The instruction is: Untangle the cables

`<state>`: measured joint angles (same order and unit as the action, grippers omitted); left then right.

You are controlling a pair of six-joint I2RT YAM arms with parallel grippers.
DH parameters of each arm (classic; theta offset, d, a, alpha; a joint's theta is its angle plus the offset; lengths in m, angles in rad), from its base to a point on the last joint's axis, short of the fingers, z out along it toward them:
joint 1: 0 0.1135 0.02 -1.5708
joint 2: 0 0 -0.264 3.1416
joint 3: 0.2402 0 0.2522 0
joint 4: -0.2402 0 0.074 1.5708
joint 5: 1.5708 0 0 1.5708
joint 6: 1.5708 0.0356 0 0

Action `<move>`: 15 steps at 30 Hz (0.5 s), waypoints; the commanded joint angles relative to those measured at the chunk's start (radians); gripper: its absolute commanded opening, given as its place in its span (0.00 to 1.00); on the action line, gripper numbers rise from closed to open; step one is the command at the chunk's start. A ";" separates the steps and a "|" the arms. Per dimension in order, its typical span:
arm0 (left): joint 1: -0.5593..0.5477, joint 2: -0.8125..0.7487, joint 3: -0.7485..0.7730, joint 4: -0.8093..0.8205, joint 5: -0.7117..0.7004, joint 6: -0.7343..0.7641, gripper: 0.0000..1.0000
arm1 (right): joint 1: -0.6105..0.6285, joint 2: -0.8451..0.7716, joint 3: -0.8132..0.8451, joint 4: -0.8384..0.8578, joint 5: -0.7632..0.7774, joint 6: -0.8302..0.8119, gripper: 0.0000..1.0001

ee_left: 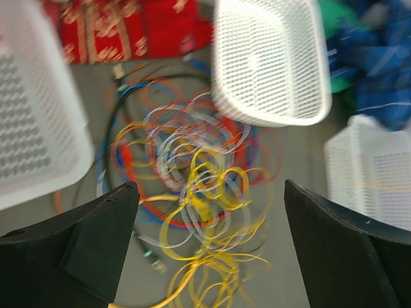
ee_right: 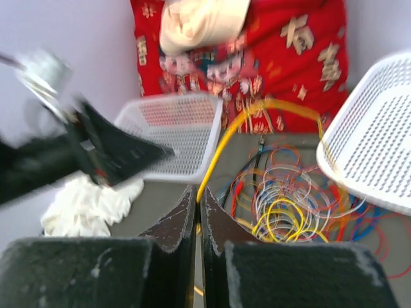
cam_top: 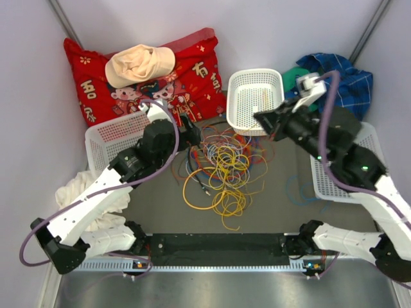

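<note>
The cables (cam_top: 221,163) lie in a loose tangle of yellow, red, blue, white and black loops on the grey table, between the two arms. My left gripper (cam_top: 192,136) hovers over the tangle's far left edge. In the left wrist view it (ee_left: 210,187) is open and empty, with the blurred cables (ee_left: 199,192) below it. My right gripper (cam_top: 260,119) is at the tangle's far right, beside the small basket. In the right wrist view it (ee_right: 198,190) is shut on a yellow cable (ee_right: 221,144) that rises from the jaws and arcs right over the tangle (ee_right: 289,205).
A small white basket (cam_top: 255,96) stands just behind the tangle. A white basket (cam_top: 109,138) is on the left and another (cam_top: 334,183) on the right. A red pillow (cam_top: 186,70) with a beige cap (cam_top: 138,64), a white cloth (cam_top: 83,192) and a blue plaid cloth (cam_top: 347,80) ring the area.
</note>
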<state>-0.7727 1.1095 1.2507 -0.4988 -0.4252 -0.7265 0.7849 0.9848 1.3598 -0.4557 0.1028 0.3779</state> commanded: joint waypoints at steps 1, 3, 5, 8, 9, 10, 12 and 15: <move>0.023 -0.052 -0.146 -0.046 -0.003 -0.076 0.99 | 0.005 0.021 0.253 -0.316 0.118 -0.068 0.00; 0.023 -0.095 -0.223 0.011 0.042 -0.097 0.99 | 0.005 0.044 0.288 -0.345 0.164 -0.076 0.00; 0.023 -0.134 -0.282 0.052 0.069 -0.114 0.98 | 0.005 0.063 0.324 -0.354 0.228 -0.077 0.00; 0.023 -0.168 -0.329 0.060 0.075 -0.129 0.98 | -0.010 0.106 0.363 -0.333 0.271 -0.080 0.00; 0.023 -0.174 -0.338 0.052 0.078 -0.134 0.98 | -0.022 0.124 0.377 -0.322 0.265 -0.077 0.00; 0.023 -0.183 -0.347 0.051 0.083 -0.139 0.97 | -0.056 0.161 0.404 -0.321 0.261 -0.073 0.00; 0.023 -0.194 -0.376 0.048 0.104 -0.155 0.97 | -0.097 0.204 0.429 -0.314 0.230 -0.048 0.00; 0.023 -0.206 -0.424 0.060 0.131 -0.174 0.96 | -0.183 0.282 0.444 -0.291 0.206 -0.018 0.00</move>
<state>-0.7521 0.9249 0.8799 -0.4915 -0.3405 -0.8585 0.6838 1.1809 1.7653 -0.7479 0.3138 0.3256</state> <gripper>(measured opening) 0.968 0.009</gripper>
